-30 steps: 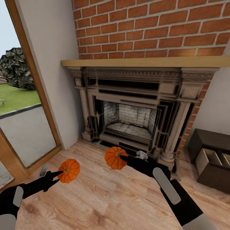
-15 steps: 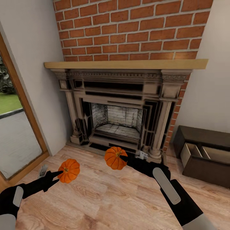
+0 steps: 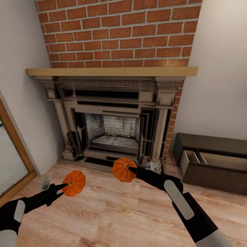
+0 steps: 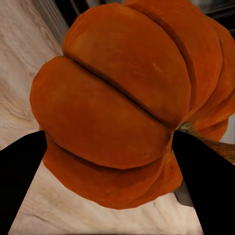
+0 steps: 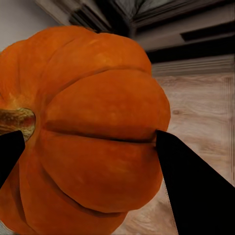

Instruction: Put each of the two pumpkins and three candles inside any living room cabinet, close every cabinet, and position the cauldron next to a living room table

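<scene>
pumpkins (image 3: 74, 183) (image 3: 123, 169) sit clamped in each end effector (image 3: 64, 186) (image 3: 132, 168); head view adds open cabinet (image 3: 212, 164).

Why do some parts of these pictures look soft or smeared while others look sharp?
Head view: flat, even light, brick sharp, the fireplace stonework smeared, lines bowing toward the edges. Left wrist view: the left pumpkin crisp at close range, floor behind it soft. Right wrist view: the right pumpkin sharp, the hearth behind blurred.
</scene>
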